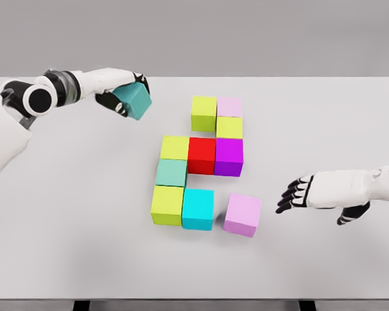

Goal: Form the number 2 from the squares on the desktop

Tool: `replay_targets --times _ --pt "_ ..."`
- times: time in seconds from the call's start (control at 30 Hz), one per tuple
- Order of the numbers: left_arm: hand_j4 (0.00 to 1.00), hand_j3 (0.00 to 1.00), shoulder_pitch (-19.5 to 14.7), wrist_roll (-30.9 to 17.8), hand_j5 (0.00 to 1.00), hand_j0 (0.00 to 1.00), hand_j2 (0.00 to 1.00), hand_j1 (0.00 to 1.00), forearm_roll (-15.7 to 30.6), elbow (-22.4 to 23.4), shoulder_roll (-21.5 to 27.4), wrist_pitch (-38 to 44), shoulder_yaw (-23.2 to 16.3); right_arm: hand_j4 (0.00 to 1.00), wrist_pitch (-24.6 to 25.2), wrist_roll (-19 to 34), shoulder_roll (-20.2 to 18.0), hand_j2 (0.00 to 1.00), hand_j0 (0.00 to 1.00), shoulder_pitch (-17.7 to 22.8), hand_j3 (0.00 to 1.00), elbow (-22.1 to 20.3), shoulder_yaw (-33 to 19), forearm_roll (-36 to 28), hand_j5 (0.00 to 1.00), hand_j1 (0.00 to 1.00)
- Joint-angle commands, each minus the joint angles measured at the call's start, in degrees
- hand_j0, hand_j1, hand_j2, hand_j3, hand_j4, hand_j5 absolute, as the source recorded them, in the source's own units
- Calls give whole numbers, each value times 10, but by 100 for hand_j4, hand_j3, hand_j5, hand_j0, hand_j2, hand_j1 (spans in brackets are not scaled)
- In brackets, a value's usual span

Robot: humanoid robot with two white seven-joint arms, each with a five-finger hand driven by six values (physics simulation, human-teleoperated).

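Note:
Coloured cubes lie on the white table [65, 246]. Top row: a lime cube [204, 113] and a pale pink cube [229, 107], with a yellow-green cube [229, 127] below the pink. Middle row: yellow-green [174, 148], red [201, 155], purple [229, 157]. A sea-green cube [171, 172] sits under that row's left end. Bottom row: lime [167, 205] and cyan [198, 209], with a lilac cube [242, 214] a little apart and turned. My left hand [120, 97] holds a teal cube [134, 100] above the table, left of the group. My right hand [298, 194] hovers open, right of the lilac cube.
The table's front edge runs along the bottom of the head view, its far edge behind the cubes. Both white forearms reach in over the table from the sides.

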Motion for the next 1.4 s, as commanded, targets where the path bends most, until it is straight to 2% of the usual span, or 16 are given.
replay_targets --times 0.0,0.23,0.4,0.47,0.83,1.03,1.37 --pt "43 43 0 1 43 43 43 43 0 2 -14 70 -1 100 1 0 12 100 100 0 100 0 16 -3 100 100" --pt "43 43 -24 1 43 43 43 43 -3 2 -26 207 -53 100 1 0 19 100 100 -1 100 -1 19 -3 100 100" --pt "43 43 -30 1 43 43 43 43 -11 2 -47 229 -57 100 1 0 19 100 100 -6 100 0 18 -1 100 100" --pt "42 42 -32 1 42 42 42 42 -13 -1 -60 286 -57 100 1 0 22 100 100 -11 100 0 18 0 100 100" --pt "40 40 -25 1 40 40 40 40 -129 -1 -115 294 -48 100 1 0 46 100 100 -29 100 0 18 9 100 100" --pt "39 39 -24 1 39 39 39 39 -154 -2 -136 306 -47 100 1 0 56 100 100 -30 100 0 16 9 100 100" --pt "39 39 -23 1 39 39 39 39 -155 0 -154 324 -43 100 1 0 69 100 100 -30 100 1 9 9 100 100"
